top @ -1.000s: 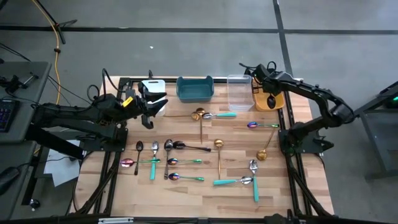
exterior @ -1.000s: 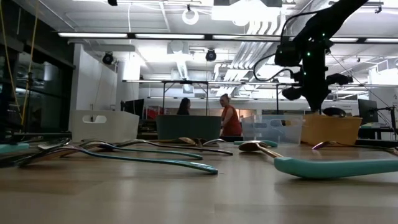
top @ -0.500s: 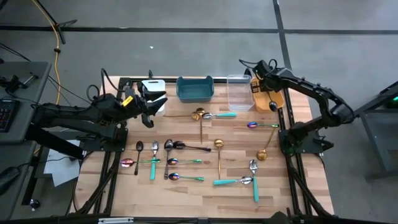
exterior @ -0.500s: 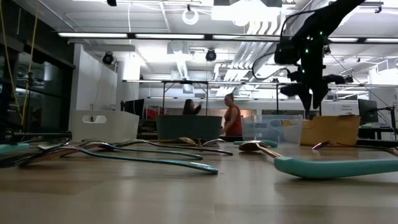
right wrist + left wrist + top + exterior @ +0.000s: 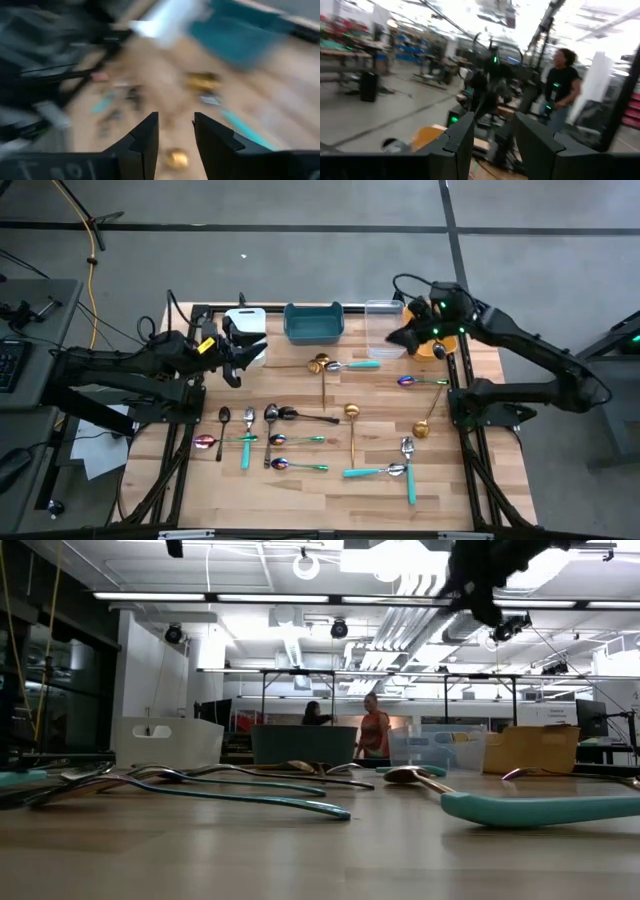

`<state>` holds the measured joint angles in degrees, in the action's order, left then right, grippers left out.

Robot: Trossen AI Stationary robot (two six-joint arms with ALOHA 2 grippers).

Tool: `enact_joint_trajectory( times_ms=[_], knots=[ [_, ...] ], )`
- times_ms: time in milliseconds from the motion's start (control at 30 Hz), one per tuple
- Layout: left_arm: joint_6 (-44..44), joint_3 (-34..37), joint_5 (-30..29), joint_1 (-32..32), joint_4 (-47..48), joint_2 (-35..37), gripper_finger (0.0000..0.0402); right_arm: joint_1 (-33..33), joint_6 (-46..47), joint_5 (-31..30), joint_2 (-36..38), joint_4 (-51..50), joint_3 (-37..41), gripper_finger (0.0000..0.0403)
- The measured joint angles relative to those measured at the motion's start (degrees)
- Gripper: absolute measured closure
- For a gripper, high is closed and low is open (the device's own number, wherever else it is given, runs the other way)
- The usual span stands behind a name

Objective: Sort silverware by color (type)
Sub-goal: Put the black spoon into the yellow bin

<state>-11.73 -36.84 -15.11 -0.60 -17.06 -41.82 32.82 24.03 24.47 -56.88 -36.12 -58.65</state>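
Note:
Silverware lies scattered on the wooden table: gold spoons (image 5: 320, 365) (image 5: 351, 420) (image 5: 428, 423), teal-handled ones (image 5: 352, 365) (image 5: 375, 472), dark ones (image 5: 300, 417) (image 5: 222, 420) and iridescent ones (image 5: 415, 381) (image 5: 295, 466). Another dark spoon (image 5: 437, 352) rests in the orange bin (image 5: 425, 340). My right gripper (image 5: 398, 338) (image 5: 176, 122) is open and empty, high above the near side of the clear bin (image 5: 384, 328). My left gripper (image 5: 243, 358) (image 5: 494, 125) is open and empty too, waiting by the white bin (image 5: 245, 320).
Four bins stand in a row along the far edge: white, teal (image 5: 313, 322), clear, orange. In the low view a teal handle (image 5: 540, 808) lies closest, and people stand in the room behind. Bare wood shows between the bins and the spoons.
My right gripper has risen from above the orange bin and swung toward the table's left, ending over the clear bin. The dark spoon that hung from it is no longer in its fingers; a dark spoon lies in the orange bin.

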Motion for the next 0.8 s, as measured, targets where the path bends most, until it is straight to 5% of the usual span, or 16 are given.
enact_joint_trajectory(
  times_ms=[300,800],
  knots=[
    [-1.23,0.0,3.0,-0.02,2.71,-0.07,0.0273,-16.62,-2.27,-7.14,0.98,11.15,-0.02,0.0284],
    [-1.63,0.0,2.97,-0.02,2.71,-0.07,0.0273,-18.75,2.95,-10.5,0.98,11.32,0.0,0.0284]
  ],
)
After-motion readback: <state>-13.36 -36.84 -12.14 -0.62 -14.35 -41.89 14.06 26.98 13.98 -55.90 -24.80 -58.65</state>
